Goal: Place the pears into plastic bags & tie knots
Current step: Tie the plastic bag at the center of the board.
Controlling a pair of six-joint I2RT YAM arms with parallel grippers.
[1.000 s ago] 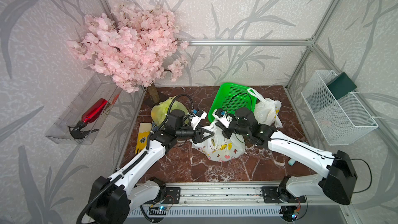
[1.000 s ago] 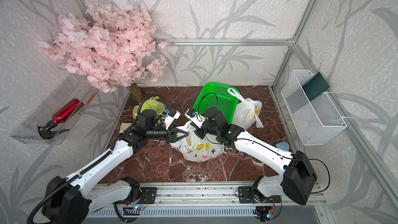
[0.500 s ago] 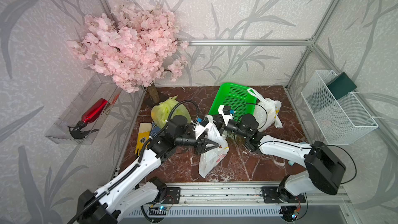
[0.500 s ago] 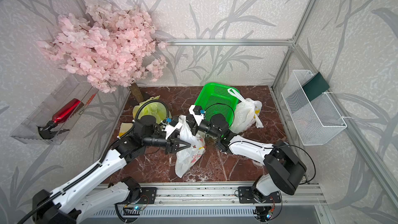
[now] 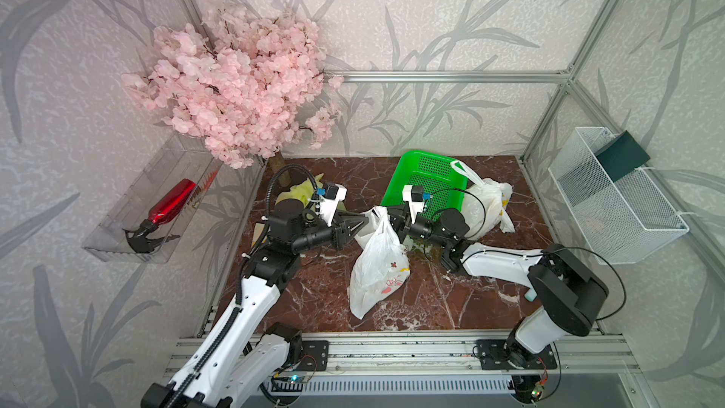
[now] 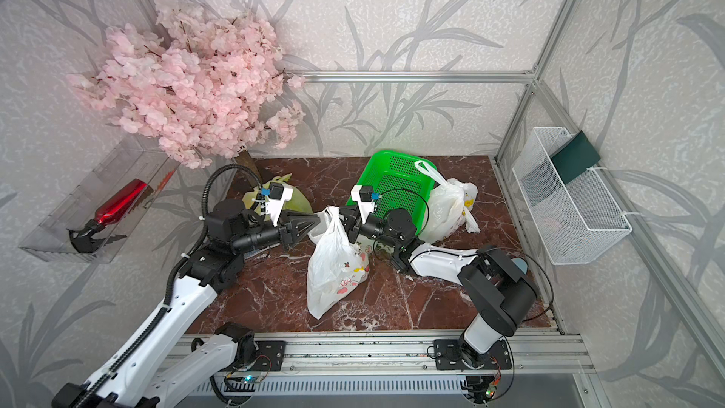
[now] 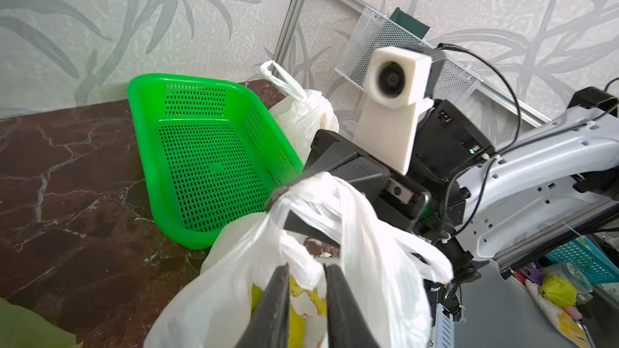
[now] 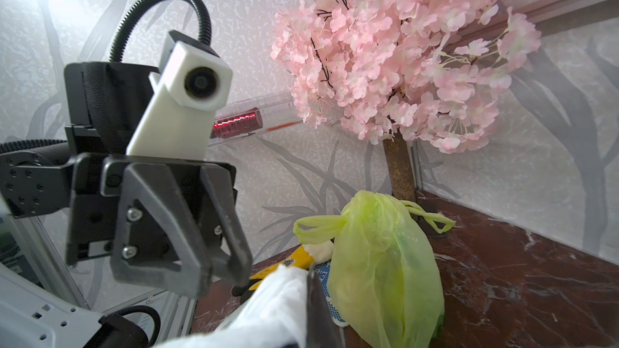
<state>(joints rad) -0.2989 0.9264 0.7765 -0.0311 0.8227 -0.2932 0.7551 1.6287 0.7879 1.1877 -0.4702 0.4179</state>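
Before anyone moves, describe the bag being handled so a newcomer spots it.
Find the green basket. In front of it is a white cartoon-printed bag. Unlike the knotted white bag beside the basket and the yellow-green bag, it is held by its handles in the right gripper.

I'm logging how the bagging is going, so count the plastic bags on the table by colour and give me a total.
White bags: 2 (middle bag; knotted bag beside the basket)
Yellow-green bags: 1
Total: 3
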